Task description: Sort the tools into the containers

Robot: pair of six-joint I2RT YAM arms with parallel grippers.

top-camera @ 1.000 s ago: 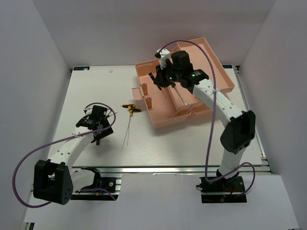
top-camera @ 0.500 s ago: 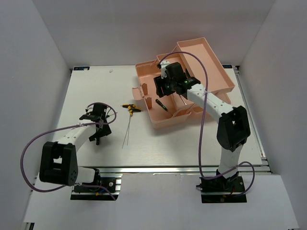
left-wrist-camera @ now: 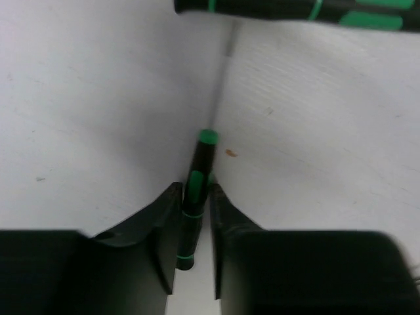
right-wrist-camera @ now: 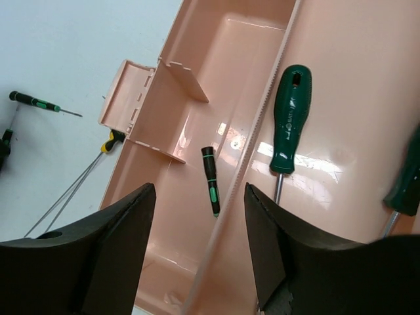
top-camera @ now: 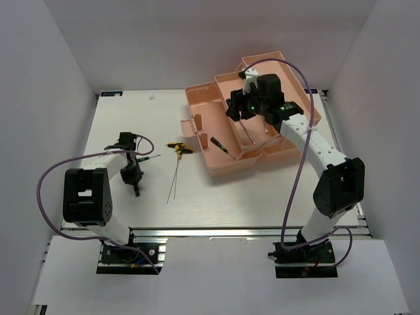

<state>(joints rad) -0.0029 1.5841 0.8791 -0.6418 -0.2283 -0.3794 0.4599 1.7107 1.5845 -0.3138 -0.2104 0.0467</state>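
Sort is partly done. Inside the salmon-pink toolbox (top-camera: 220,167), one large green-handled screwdriver (right-wrist-camera: 289,118) lies in the upper tray (right-wrist-camera: 341,59). A second green handle (right-wrist-camera: 407,177) shows at the right edge of the right wrist view, cut off. One short black-and-green screwdriver (right-wrist-camera: 210,178) lies loose in the base compartment (right-wrist-camera: 223,59). Left out on the table (top-camera: 230,203) are two yellow-and-black T-handled hex keys (top-camera: 178,147), their long thin shafts (top-camera: 174,178) running down, and two slim precision screwdrivers well off to the left. Of those two, the loose precision screwdriver (left-wrist-camera: 295,8) lies flat across the far end of the left wrist view. The gripped precision screwdriver (left-wrist-camera: 197,174) sits in the left gripper (left-wrist-camera: 195,210). Its jaws are nearly together, clamped on the rear of the handle, with the green collar and thin shaft poking forward toward the loose one. It is not lifted yet, still down on the table. The right gripper (right-wrist-camera: 199,188) hangs over the toolbox with its jaws spread wide, nothing between them and touching nothing; the short screwdriver in the base lies below the gap. Judgement: about three tools are binned and four remain, the gripped one next to carry across, so the task is under halfway
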